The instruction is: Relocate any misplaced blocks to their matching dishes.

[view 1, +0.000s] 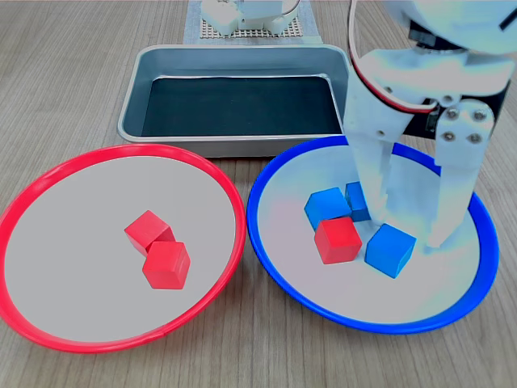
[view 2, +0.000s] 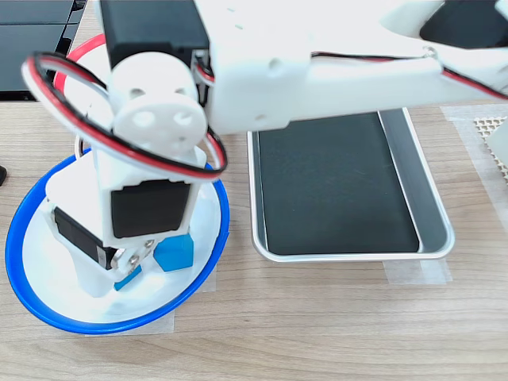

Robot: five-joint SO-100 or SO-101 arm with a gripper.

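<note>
The blue-rimmed dish (view 1: 279, 279) holds one red block (view 1: 337, 240) and three blue blocks (view 1: 325, 206) (view 1: 355, 200) (view 1: 389, 250). The red block touches the nearest blue ones. My gripper (view 1: 410, 228) hangs over the first exterior view's right half of this dish, open, with nothing between its fingers (view 1: 374, 182). The tilted blue block lies just in front of them. The red-rimmed dish (view 1: 48, 174) holds two red blocks (view 1: 149, 228) (view 1: 166, 265). In the second exterior view the arm hides most of the blue-rimmed dish (view 2: 48, 316). Only one blue block (view 2: 175, 252) and a sliver of another show.
A rectangular grey metal tray (view 1: 137, 105) with a dark bottom stands behind both dishes, also in the second exterior view's right half (view 2: 432, 214). The arm's base (view 1: 242, 12) sits beyond the tray. The wooden tabletop (view 1: 258, 356) runs in front of the dishes.
</note>
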